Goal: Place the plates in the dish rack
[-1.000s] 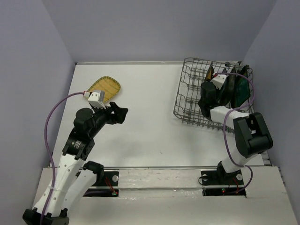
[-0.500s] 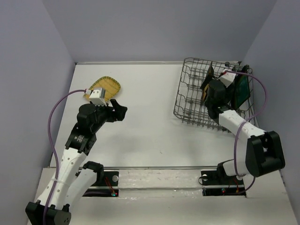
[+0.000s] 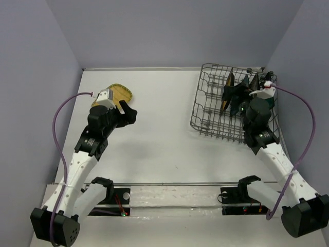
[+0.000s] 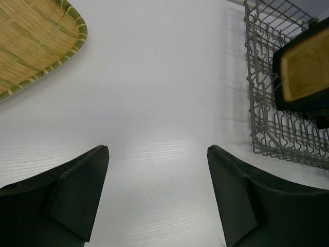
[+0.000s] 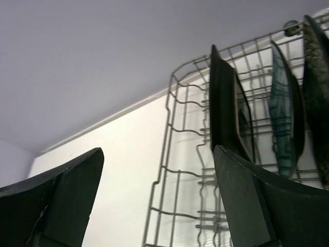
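Observation:
The yellow-tan gridded plate lies flat on the table at the far left; it also shows in the left wrist view. My left gripper is open and empty, just to the near right of it, over bare table. The grey wire dish rack stands at the far right. The amber plate with dark rim stands on edge in it, with darker plates behind. My right gripper is open and empty over the rack beside the amber plate. A teal plate and the floral plate stand further right.
The rack's left half holds only upright tines. Grey walls close the table at the back and both sides. Purple cables loop from both wrists. The rack's near edge shows in the left wrist view.
My right arm has swung out to the right and its gripper has drawn back from the standing plates. My left gripper has moved further away, closer to the yellow-tan plate.

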Controlling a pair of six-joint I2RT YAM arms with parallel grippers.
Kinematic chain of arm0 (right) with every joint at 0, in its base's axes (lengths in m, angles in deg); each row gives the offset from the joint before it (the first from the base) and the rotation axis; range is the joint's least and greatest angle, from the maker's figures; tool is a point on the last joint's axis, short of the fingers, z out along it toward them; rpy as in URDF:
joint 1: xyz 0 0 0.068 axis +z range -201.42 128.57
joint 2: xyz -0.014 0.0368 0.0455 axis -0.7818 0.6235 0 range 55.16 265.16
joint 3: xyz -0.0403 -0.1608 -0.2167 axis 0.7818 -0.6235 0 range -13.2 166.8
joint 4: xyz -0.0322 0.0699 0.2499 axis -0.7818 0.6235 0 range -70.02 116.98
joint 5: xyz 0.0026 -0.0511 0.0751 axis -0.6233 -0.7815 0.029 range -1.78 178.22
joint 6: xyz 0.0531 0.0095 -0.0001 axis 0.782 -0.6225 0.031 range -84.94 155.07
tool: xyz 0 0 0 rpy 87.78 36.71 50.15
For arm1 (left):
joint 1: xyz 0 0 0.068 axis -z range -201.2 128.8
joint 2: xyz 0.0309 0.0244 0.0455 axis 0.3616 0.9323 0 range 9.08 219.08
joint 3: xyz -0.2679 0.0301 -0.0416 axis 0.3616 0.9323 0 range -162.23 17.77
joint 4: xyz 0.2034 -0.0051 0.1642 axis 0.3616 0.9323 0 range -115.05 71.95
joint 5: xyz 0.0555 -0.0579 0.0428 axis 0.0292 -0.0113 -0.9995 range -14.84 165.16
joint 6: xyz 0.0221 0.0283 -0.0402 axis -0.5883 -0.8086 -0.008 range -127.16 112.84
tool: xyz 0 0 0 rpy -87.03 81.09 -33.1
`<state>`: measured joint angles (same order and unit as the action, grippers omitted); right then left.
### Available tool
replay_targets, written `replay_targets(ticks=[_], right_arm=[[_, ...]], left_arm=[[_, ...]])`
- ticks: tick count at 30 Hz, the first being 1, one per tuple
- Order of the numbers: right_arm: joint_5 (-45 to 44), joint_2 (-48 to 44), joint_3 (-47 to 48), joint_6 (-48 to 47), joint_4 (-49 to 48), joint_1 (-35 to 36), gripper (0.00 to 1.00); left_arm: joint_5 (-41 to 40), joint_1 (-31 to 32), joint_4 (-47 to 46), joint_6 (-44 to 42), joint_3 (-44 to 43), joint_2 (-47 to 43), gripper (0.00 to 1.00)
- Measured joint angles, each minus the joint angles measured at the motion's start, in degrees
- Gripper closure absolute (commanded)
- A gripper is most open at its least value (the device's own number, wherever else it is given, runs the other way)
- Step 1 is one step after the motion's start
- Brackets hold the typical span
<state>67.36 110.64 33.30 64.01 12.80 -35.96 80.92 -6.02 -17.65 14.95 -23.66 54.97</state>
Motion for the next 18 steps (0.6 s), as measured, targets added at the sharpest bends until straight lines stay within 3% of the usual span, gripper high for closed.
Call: replay_targets(ticks=[8,18], right_arm=[[9.7,-11.3,-5.6,4.3,2.5,0.0,0.07],[17.4,-13.7,-9.1,6.3,2.8,0.0,0.07]], left_arm=[[-4.2,-4.8,-4.5,6.3,-5.0,12.2,0.11],[-6.6,-21.6,-10.2,13.9,-4.5,25.9,0.12]])
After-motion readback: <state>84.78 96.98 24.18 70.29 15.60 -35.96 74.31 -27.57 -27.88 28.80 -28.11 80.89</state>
